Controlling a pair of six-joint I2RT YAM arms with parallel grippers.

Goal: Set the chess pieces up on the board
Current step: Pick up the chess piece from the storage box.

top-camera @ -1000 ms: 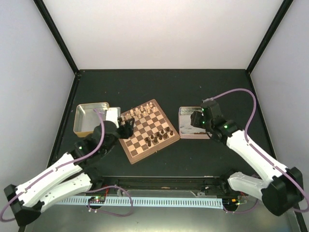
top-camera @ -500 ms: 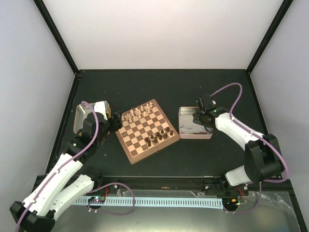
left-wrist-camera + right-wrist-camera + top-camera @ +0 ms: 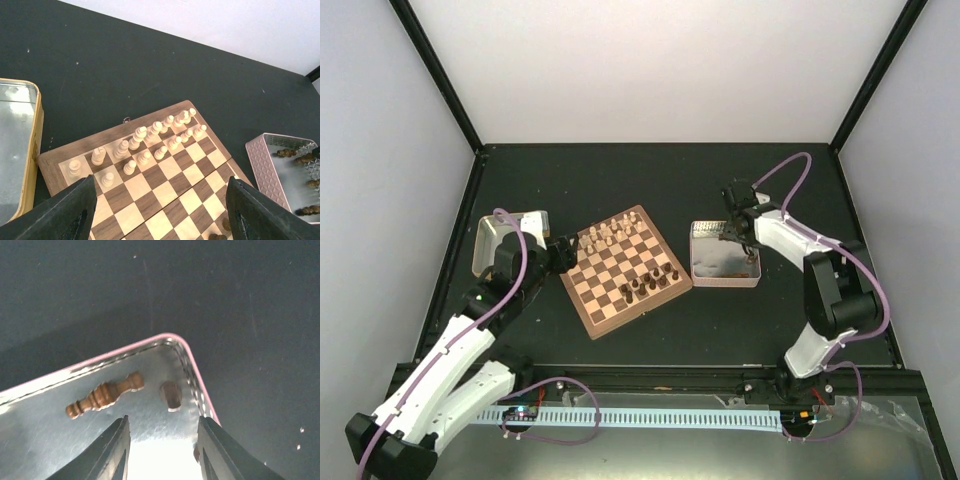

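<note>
- My right hand (image 3: 162, 452) is open with nothing between its fingers (image 3: 119, 450); it hangs over a far corner of the pink-sided tin (image 3: 192, 371).
- Just past those fingers a dark brown piece (image 3: 104, 395) lies on its side on the tin's shiny floor, and a smaller dark piece (image 3: 171, 395) sits beside it, close to the rim.
- My left hand (image 3: 160, 220) is also spread wide and holds nothing; it hovers at the left edge of the board (image 3: 625, 272), looking across it.
- The board lies turned at an angle in the middle of the desk (image 3: 650, 180), between the two tins.
- The cream pieces (image 3: 145, 145) stand upright in two rows along the board's far-left edge.
- A loose cluster of dark pieces (image 3: 650, 285) stands near the opposite, near-right edge; I cannot tell which squares.
- The gold-sided tin (image 3: 485, 245) lies just left of the board, beside my left hand.
- More dark pieces (image 3: 296, 160) lie in the pink-sided tin, right of the board.
</note>
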